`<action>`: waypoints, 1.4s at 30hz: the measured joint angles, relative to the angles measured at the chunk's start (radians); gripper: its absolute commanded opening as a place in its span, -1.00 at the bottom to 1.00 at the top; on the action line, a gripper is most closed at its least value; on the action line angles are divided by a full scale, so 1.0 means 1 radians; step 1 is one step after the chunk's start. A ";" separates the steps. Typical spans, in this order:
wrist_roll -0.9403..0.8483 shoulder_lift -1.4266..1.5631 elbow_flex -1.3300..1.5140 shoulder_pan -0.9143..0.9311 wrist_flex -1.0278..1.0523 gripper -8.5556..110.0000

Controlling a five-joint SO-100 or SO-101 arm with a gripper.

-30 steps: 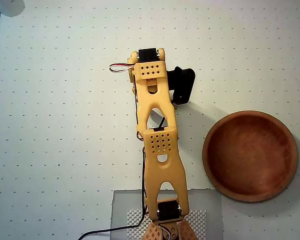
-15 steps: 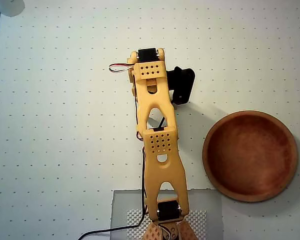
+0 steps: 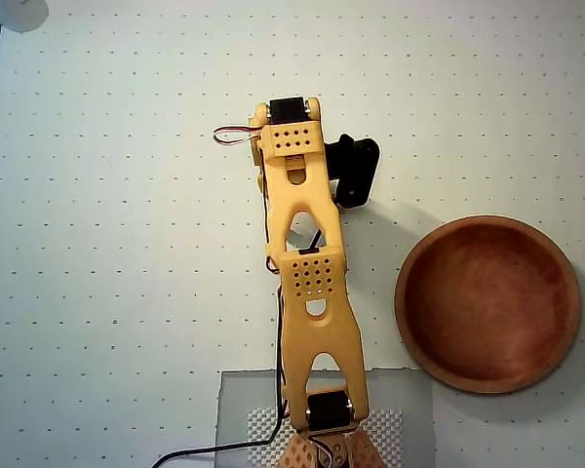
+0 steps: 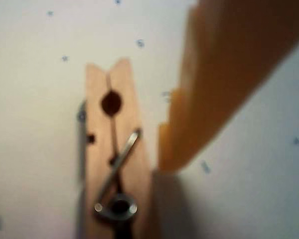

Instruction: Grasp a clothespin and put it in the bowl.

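Arm stretched over the dotted surface, bowl off to the right.

We saw the yellow arm reaching up the overhead view, the bowl lying well apart at its right. In the wrist view, the clothespin lay flat on the surface, just beside one yellow finger of the gripper; we could not tell whether the jaws were apart or closed.

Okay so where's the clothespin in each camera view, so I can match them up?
Overhead view: not visible; the arm probably covers it, and the bowl looks empty.
Wrist view: the clothespin lies left of centre, running from the upper part of the frame to the bottom edge, beside a yellow gripper finger.
Shared landmark: the white table with blue dots.
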 measured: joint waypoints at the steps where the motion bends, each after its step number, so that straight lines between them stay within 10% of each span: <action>1: 0.000 0.000 0.000 0.000 0.000 -0.45; 26: 0.000 -0.015 -0.002 0.000 0.000 -0.46; 42: 0.003 -0.015 -0.002 0.000 0.012 -0.91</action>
